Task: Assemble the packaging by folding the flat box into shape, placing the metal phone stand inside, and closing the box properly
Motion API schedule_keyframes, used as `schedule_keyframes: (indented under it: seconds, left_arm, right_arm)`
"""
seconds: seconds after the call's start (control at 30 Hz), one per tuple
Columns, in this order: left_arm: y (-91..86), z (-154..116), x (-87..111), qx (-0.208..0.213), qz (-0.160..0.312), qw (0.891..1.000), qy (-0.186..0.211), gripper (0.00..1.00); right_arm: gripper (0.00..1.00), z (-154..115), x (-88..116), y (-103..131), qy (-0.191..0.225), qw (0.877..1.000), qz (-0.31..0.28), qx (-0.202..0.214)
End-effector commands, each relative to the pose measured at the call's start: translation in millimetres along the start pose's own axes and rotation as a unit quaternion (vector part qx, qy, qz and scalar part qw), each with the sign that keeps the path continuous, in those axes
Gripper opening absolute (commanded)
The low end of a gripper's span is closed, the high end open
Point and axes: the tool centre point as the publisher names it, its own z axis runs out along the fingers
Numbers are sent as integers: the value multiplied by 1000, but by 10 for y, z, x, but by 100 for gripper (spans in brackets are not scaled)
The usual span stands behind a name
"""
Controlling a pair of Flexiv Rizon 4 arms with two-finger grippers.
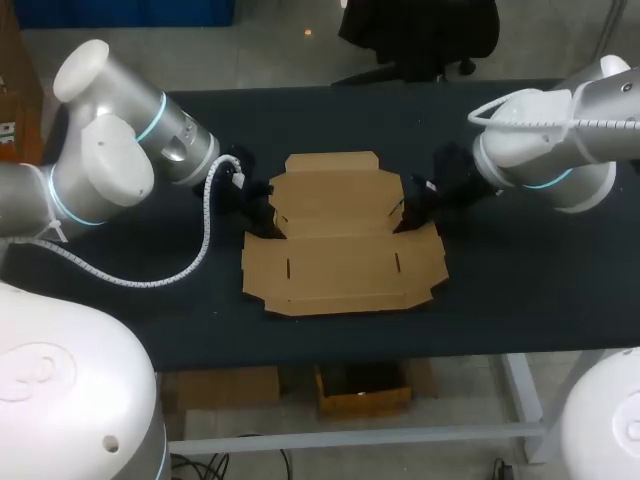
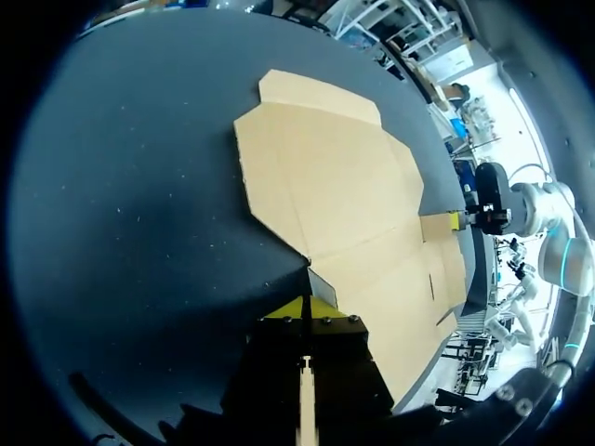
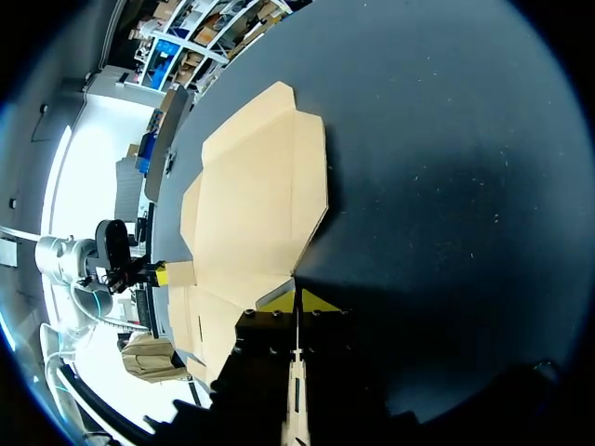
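Box [image 1: 340, 250] lay unfolded on the dark table [image 1: 520, 290], plain brown cardboard. Its narrower panel with the tuck tab pointed away from me, and the wider panel with two slots was nearest me.

My left gripper [image 1: 262, 215] sat at the box's left edge, at the notch where the two panels met. Its fingers were clenched, yellow tips together on the small side flap there, and that flap looked lifted off the table. My right gripper [image 1: 408, 215] sat at the box's right edge, at the matching notch, clenched on the opposite side flap, which was also lifted.

In each wrist view I saw the other gripper's yellow tip against its flap on the far side of the box. The box's big panels lay flat. The arms came in low, one on each side of the box.
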Motion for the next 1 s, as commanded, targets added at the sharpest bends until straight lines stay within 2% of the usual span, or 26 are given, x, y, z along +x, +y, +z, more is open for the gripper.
schedule_keyframes:
  seconds: [0.03,0.33,1.0]
  left_arm:
    - [-4,25,41,0,2,1000,-4,0]
    - [-6,10,98,11,8,1000,-20,0]
    - [-25,44,174,7,18,1000,-18,0]
  right_arm:
    - [0,-11,27,-21,-4,1000,-1,-2]
    - [0,-18,61,-31,-11,1000,-3,-5]
    - [0,78,176,-1,-26,1000,-15,6]
